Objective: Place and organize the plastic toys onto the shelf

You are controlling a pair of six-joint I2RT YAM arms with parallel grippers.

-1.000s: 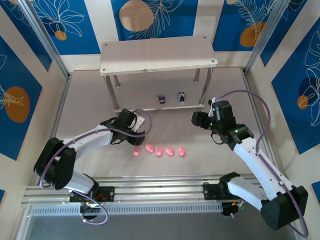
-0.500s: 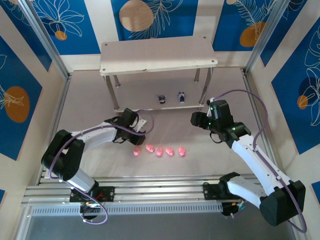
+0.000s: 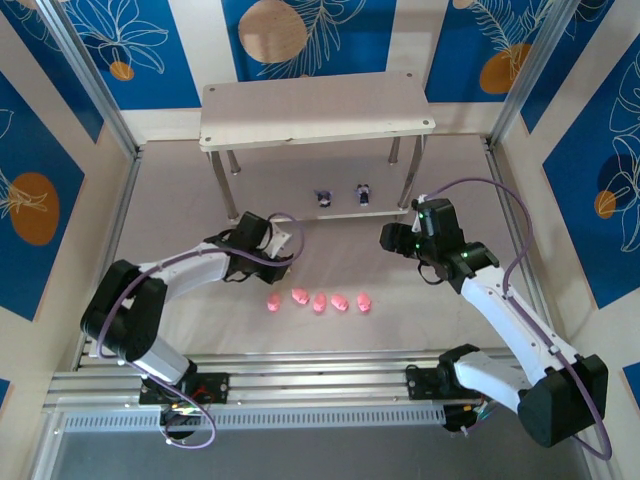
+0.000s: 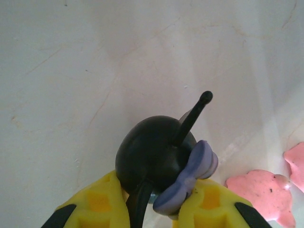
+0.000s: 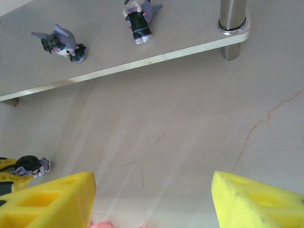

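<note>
I saw left gripper (image 4: 154, 192) clamped on dark figurine (image 4: 152, 156), antenna pointing up-right, away from fingers; right gripper (image 5: 152, 185) jaws apart.

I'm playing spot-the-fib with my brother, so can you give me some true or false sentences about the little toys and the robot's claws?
1. Five pink plastic pig toys lie in a row on the pale table. True.
2. The left gripper is shut on a dark purple-black plastic figurine with a lilac bow. True.
3. The right gripper is holding a pink pig. False: its jaws stand open with nothing between them.
4. Four toys stand on the lower board of the beige two-tier shelf. False: two small dark figurines stand on that board.
</note>
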